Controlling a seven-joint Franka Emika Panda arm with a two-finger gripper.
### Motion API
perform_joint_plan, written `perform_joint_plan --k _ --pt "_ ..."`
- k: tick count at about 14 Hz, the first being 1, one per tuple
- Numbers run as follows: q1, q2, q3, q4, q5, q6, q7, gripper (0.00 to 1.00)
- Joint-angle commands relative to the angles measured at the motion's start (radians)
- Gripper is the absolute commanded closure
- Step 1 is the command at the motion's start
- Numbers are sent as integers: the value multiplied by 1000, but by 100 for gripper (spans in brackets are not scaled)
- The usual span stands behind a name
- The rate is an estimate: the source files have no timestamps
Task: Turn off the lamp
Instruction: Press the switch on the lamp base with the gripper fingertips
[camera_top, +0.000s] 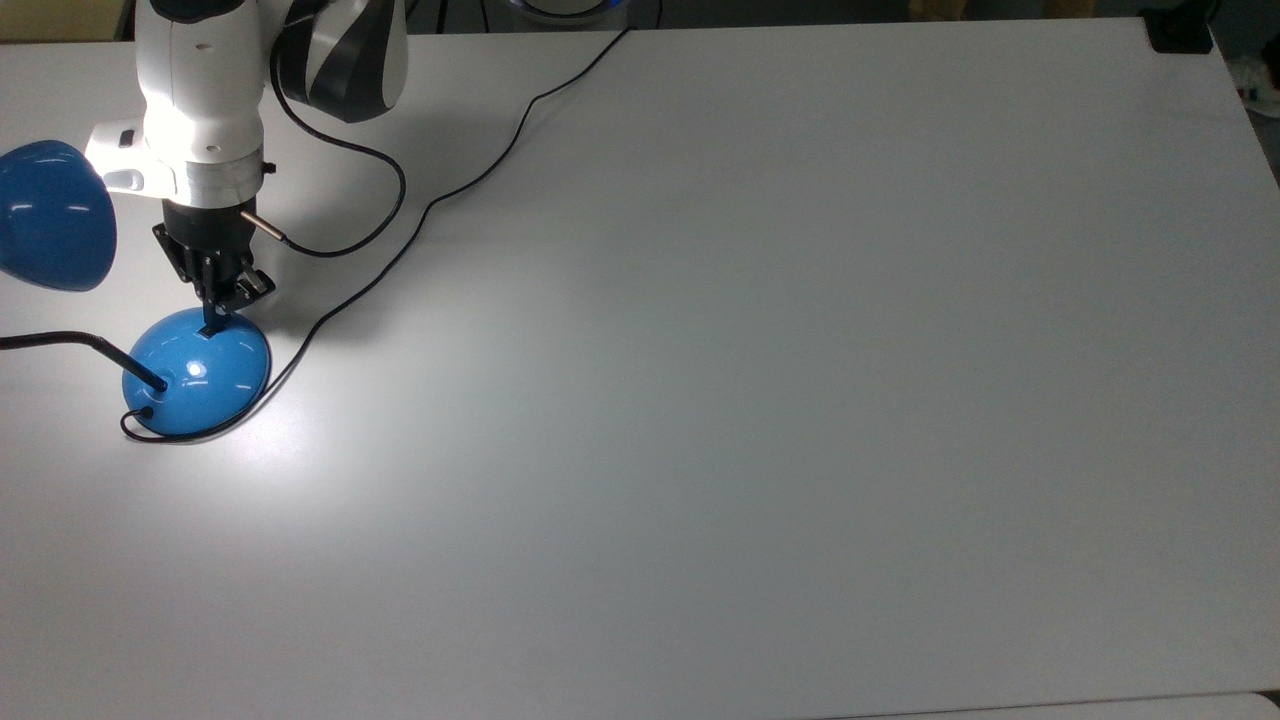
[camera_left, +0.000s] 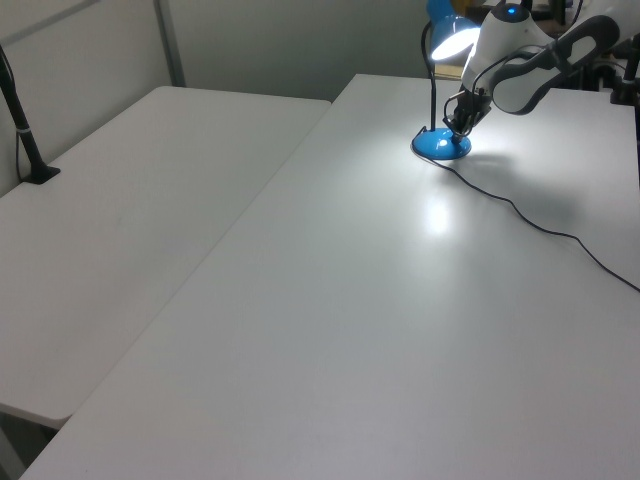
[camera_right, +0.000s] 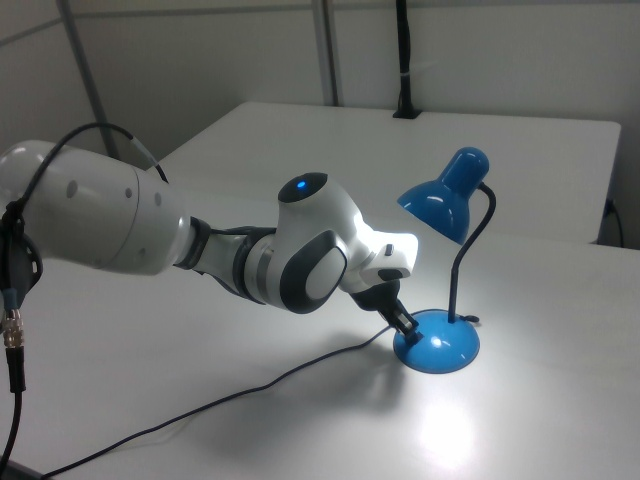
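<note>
Blue lamp (camera_top: 196, 375) was lit at the top view's left; gripper (camera_top: 213, 322), fingers pressed together, should be pushed squarely onto its switch.

A glossy blue lamp (camera_top: 195, 375), its dome base and rounded shade the same bright blue, carries a thin black neck (camera_right: 470, 255) and a black cord (camera_top: 400, 235) trailing across a pale grey-white worktop (camera_top: 760, 400). A white pool of light brightens the worktop at the base's 4 o'clock in the top view. The arm (camera_right: 180, 240) is white with dark grey joint bands and a small blue indicator light; its black tool (camera_top: 215, 318) meets the blue dome.
</note>
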Motion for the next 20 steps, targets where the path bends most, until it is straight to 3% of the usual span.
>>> perform_joint_plan --k 1,13,17,20 --pt "-2 16 -5 -1 -26 29 21 100" --pt "-3 11 -3 -20 -25 10 31 100" --pt "43 -59 26 23 -12 -229 30 100" --pt "61 -84 113 64 6 -380 33 100"
